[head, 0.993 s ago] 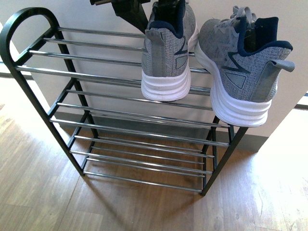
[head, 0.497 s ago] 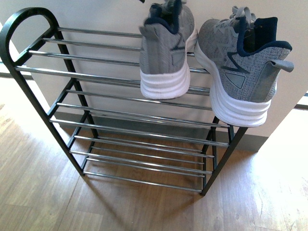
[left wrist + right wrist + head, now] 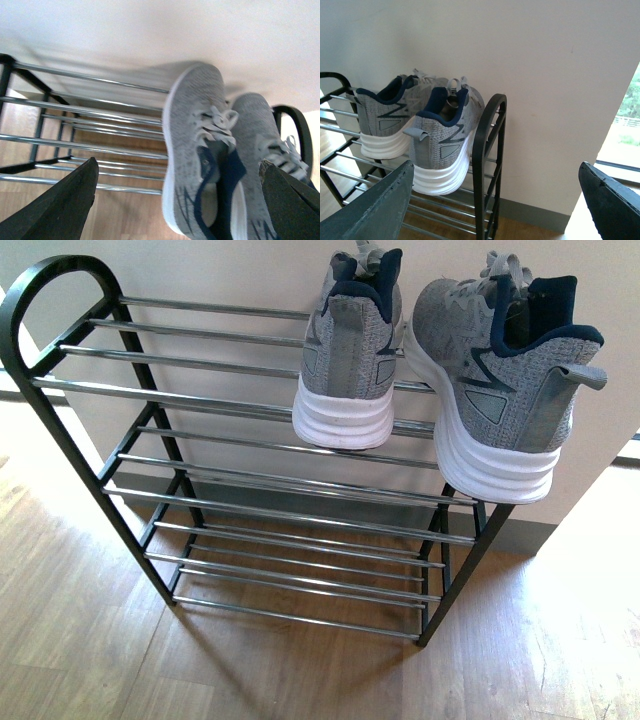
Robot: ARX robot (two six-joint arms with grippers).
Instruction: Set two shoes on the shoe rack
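Bright daylight, chrome glare, left-wrist blur

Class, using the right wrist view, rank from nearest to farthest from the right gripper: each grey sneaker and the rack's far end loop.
1. Right sneaker, beside the near end loop.
2. Left sneaker, one place further along.
3. Far end loop, at the opposite end.
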